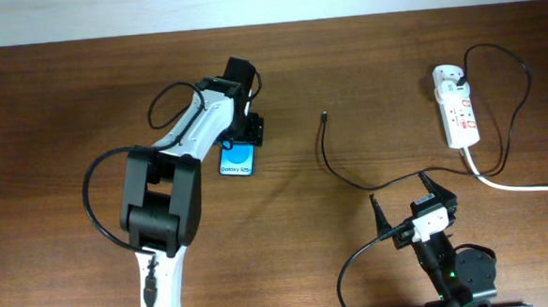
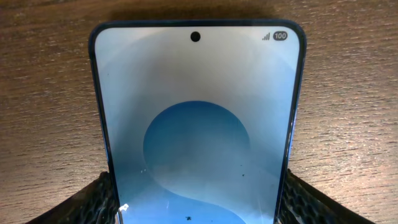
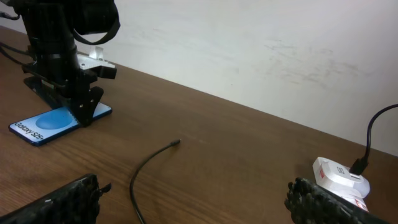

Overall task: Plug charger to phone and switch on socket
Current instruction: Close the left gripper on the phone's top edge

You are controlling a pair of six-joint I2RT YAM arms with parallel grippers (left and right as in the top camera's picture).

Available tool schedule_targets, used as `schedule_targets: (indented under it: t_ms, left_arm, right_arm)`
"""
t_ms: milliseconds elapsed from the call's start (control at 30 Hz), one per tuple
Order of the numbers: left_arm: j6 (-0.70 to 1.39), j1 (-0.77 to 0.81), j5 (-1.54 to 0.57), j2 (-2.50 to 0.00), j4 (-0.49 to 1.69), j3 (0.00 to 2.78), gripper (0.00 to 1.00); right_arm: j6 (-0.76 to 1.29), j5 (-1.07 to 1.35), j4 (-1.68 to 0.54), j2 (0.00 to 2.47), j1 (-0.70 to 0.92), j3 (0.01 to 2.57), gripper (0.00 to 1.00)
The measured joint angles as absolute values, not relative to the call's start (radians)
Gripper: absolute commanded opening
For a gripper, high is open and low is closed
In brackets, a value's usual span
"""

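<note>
The phone (image 1: 238, 160) lies flat on the wooden table with its blue screen up. It fills the left wrist view (image 2: 196, 124) and shows at the left of the right wrist view (image 3: 50, 121). My left gripper (image 1: 246, 132) is down over its far end, a finger against each long edge (image 2: 196, 202). The charger cable (image 1: 322, 156) curves across the table, its connector tip (image 1: 324, 116) lying free to the right of the phone (image 3: 176, 142). The white socket strip (image 1: 458, 106) lies at the far right with a black plug in it (image 3: 339, 177). My right gripper (image 1: 405, 195) is open and empty above the cable (image 3: 193, 193).
The strip's thick white cord (image 1: 520, 186) runs off the right edge. The charger cable (image 1: 525, 93) loops out to the right of the strip. A pale wall (image 3: 249, 43) bounds the table's far edge. The left arm (image 1: 164, 197) stretches from the front to the phone.
</note>
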State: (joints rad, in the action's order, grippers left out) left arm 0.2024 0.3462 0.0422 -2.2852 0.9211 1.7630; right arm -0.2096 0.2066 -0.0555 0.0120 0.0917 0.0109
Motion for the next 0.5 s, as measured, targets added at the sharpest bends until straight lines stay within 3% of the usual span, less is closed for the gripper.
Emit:
schedule_targets:
  t_ms: [200,500]
  left_arm:
    - [0.203,0.347,0.046,-2.285,0.941,1.771,0.47]
    - [0.201,0.345,0.105,-2.351,1.135,1.922,0.46]
  right_arm:
    - [-0.21,0.207,-0.056,0.012,0.092,0.011,0.98]
    - [-0.209,0.207,-0.056,0.012,0.092,0.011,0.98]
